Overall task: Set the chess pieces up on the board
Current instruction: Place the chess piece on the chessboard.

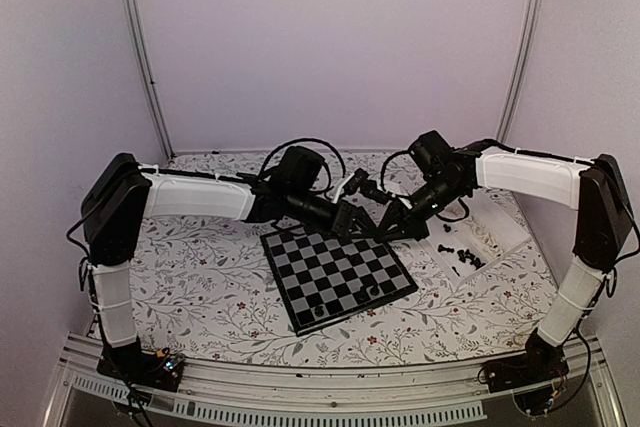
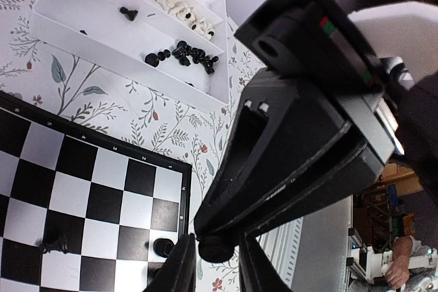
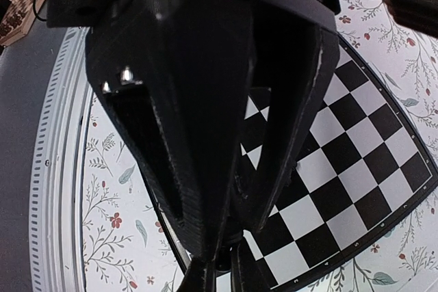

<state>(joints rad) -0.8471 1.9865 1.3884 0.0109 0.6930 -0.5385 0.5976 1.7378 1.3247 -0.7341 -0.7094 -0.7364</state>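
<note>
Pale lilac walls (image 1: pixel 330 47) enclose the space; metal posts (image 1: pixel 142 52) stand at the corners; floral cloth (image 1: pixel 200 292) spreads below.

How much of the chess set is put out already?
Only just started. A couple of black pieces stand along one edge of the board. The left tool and right tool meet tip to tip, with what looks like a small dark piece between them. A black pile and a white pile wait in the tray.

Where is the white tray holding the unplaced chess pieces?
In the top view the white tray lies on the right side of the table, just right of the board, with black chess pieces inside.
</note>
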